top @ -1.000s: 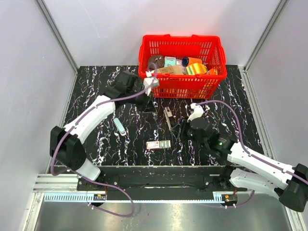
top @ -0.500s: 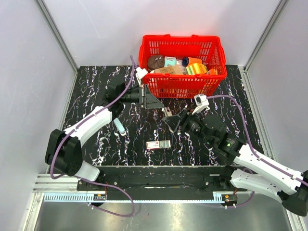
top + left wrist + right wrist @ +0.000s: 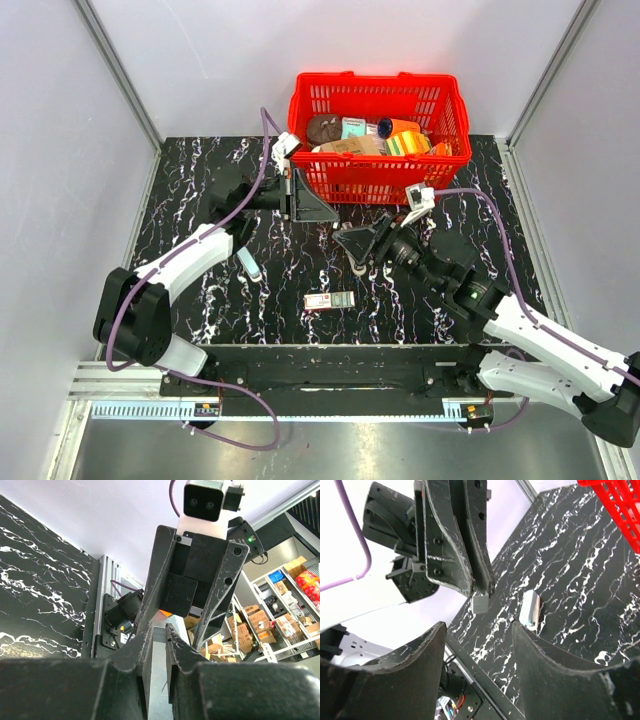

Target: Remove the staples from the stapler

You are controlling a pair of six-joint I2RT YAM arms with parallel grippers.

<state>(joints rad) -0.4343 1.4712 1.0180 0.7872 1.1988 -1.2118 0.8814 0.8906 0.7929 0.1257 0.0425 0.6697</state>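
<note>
The pale-blue stapler (image 3: 249,264) lies flat on the black marbled table left of centre, and the right wrist view shows the stapler (image 3: 530,611) beyond my right fingers. My left gripper (image 3: 331,216) is raised in front of the basket and is shut on a thin grey strip of staples (image 3: 159,680). The end of the staples (image 3: 480,603) sticks out below its fingertips. My right gripper (image 3: 346,240) faces it from the right, open and holding nothing. A small gap separates it from the strip.
A red basket (image 3: 380,180) full of small items stands at the back of the table, just behind both grippers. A flat red-and-white box (image 3: 330,300) lies near the front edge. Grey walls close in the table on the left and right.
My right gripper has opened, risen from the table and moved up-left toward the left gripper. My left gripper has turned from pointing down to pointing right, still shut on the strip.
</note>
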